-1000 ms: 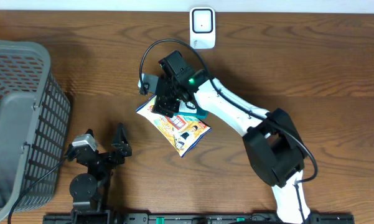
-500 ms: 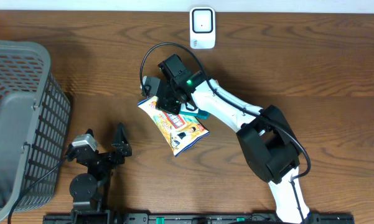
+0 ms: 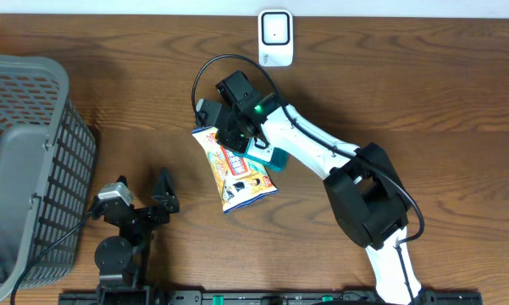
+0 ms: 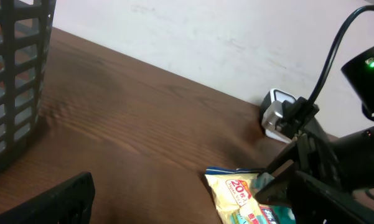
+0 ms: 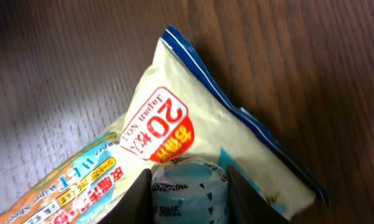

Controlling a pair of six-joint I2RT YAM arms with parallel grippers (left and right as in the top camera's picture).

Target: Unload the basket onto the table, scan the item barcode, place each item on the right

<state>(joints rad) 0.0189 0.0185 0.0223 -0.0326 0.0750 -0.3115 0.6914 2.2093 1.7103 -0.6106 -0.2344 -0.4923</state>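
Wet-wipes packet (image 3: 237,174): well apart from scanner (image 3: 275,38)
Right jaws: part-closed over packet's top end, grip unclear
Left jaws: wide open, empty

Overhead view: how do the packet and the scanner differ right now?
The packet is yellow and printed; the scanner is white. The packet lies slanted, its top end at the right gripper; the scanner sits square at the far edge of the table, with nothing touching it.

Cream packet (image 3: 237,178) with blue edge, grey mesh basket (image 3: 72,169), brown wood-grain table (image 3: 423,85)
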